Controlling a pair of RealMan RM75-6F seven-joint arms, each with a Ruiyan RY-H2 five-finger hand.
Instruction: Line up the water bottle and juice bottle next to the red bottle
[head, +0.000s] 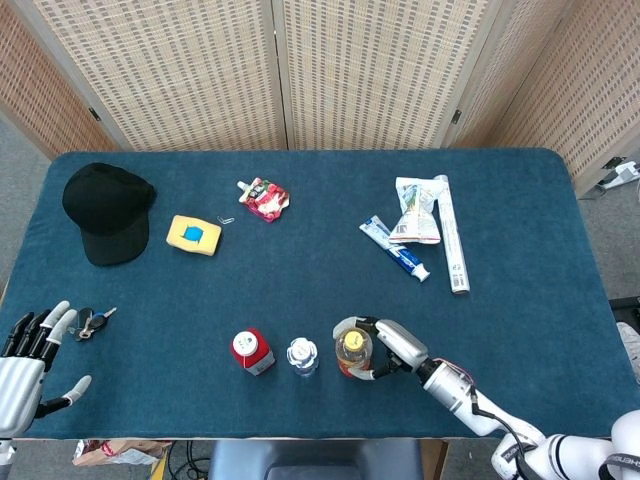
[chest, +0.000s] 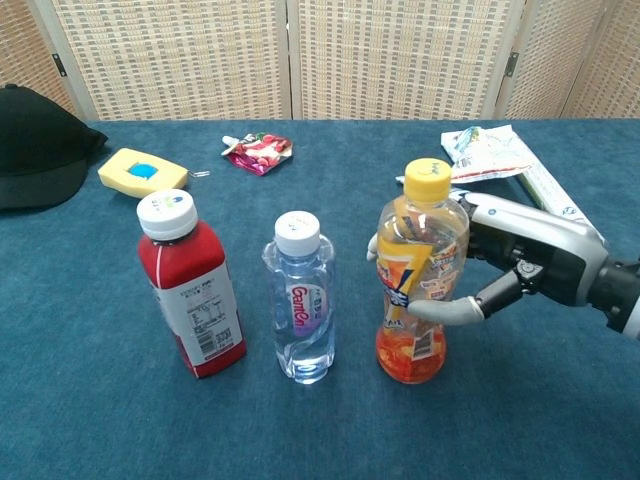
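Right hand (chest: 520, 262) wrapped around the juice bottle (chest: 418, 274) — thumb across the front, fingers (chest: 372, 246) curled round the back, holding it tight. Juice bottle upright on the blue table (head: 300, 270), yellow cap on top, orange drink at the bottom. Just beside it at 9 o'clock, the small water bottle (chest: 302, 298) with a white cap, standing up, not touching. Further along at 9 o'clock, the red bottle (chest: 190, 284), also with a white cap, a little apart from the water bottle. All three in a row near the front edge.

Left hand (head: 28, 365) far off at the front left corner of the table — fingers spread, holding nothing. Set of keys (head: 95, 322) lying just beside its fingertips.

Further back at 11 o'clock from the bottles, a yellow sponge (head: 194, 235), and past it a black cap (head: 105, 210). Red snack pouch (head: 264, 198) at 12 o'clock. Toothpaste tube (head: 395, 249), crumpled packet (head: 416, 211) and long white tube (head: 453, 235) together at 1 o'clock.
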